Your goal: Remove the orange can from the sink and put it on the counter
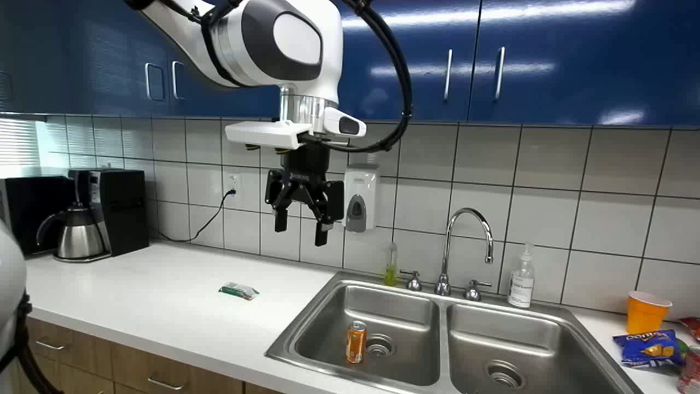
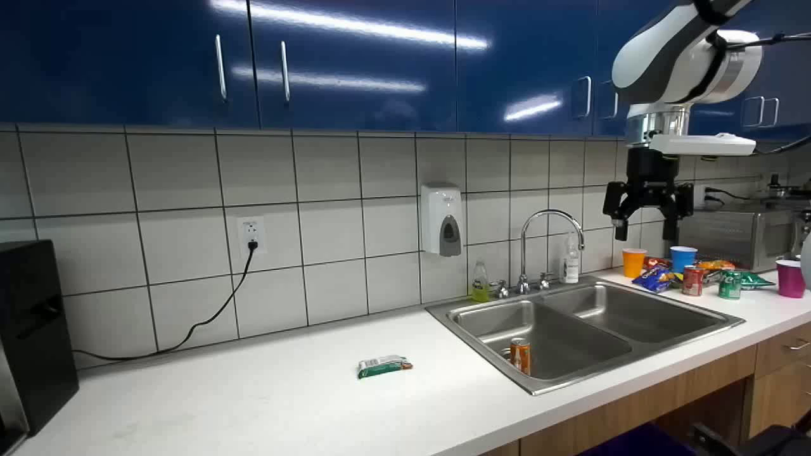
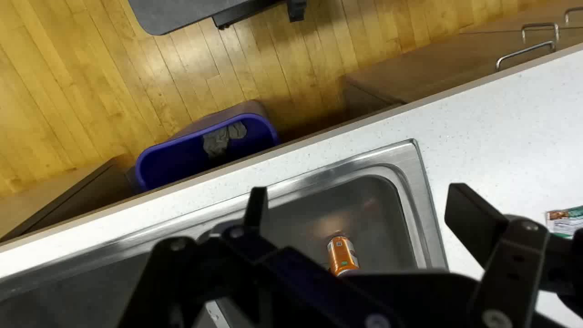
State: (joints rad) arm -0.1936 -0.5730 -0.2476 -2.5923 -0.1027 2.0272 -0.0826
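Note:
The orange can [image 1: 356, 343] stands upright in a bowl of the steel sink [image 1: 444, 350], beside the drain. It also shows in an exterior view [image 2: 520, 356], its lower part hidden by the sink rim [image 2: 546, 384]. In the wrist view the can [image 3: 341, 254] shows between the fingers, its top partly hidden by the gripper [image 3: 363, 210]. My gripper [image 1: 301, 230] is open and empty, high above the counter and sink, apart from the can; it also shows in an exterior view [image 2: 645, 232]. The white counter [image 1: 142, 295] extends beside the sink.
A green packet [image 1: 238, 290] lies on the counter near the sink. A chrome faucet [image 1: 447, 246], a green soap bottle [image 1: 391, 269] and a pump bottle [image 1: 521, 280] stand behind the bowls. An orange cup [image 1: 647, 313] and blue packet [image 1: 651, 347] sit past the sink.

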